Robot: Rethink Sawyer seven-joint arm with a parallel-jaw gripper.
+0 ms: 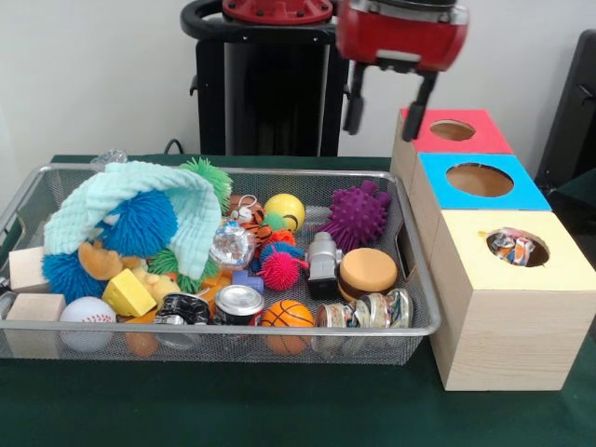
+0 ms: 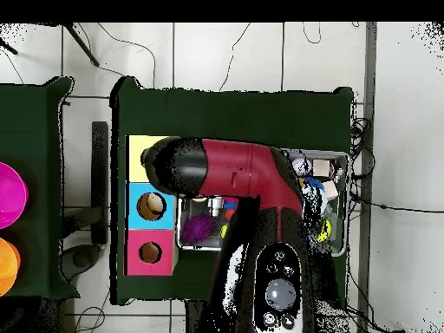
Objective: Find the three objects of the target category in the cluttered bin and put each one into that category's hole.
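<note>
Front view: tool [image 1: 388,104] hangs at top of frame under the red arm head [image 1: 400,33], two dark fingers [image 1: 355,98] spread apart, nothing between them. It sits in the air above the near right corner of the bin [image 1: 56,172], beside the yellow-topped box.

Yellow-topped box [image 1: 507,298] stands at about 4 o'clock from the tool, nearest the camera in the row of three boxes. Its hole [image 1: 518,247] shows a bit of white cloth with coloured dots [image 1: 510,246] inside. Blue-topped box [image 1: 478,182] lies between red and yellow ones, hole looks empty.

Bin is on the green desk [image 1: 279,410], left of the boxes, at 7 to 8 o'clock from the tool. Clutter inside: mint-green cloth [image 1: 140,200] draped over a blue fuzzy ball [image 1: 140,223] at left, purple spiky ball [image 1: 358,214] at 6 o'clock below the tool, yellow ball [image 1: 284,211], basketball [image 1: 286,315], baseball [image 1: 87,312], can [image 1: 238,303], wooden blocks [image 1: 35,307]. Cannot spot any dotted cloth piece loose in the bin.

Overhead view: red arm [image 2: 234,169] covers most of the bin; the tool itself cannot be made out. Yellow box top [image 2: 139,160] sticks out at 9 o'clock of the arm's end.
</note>
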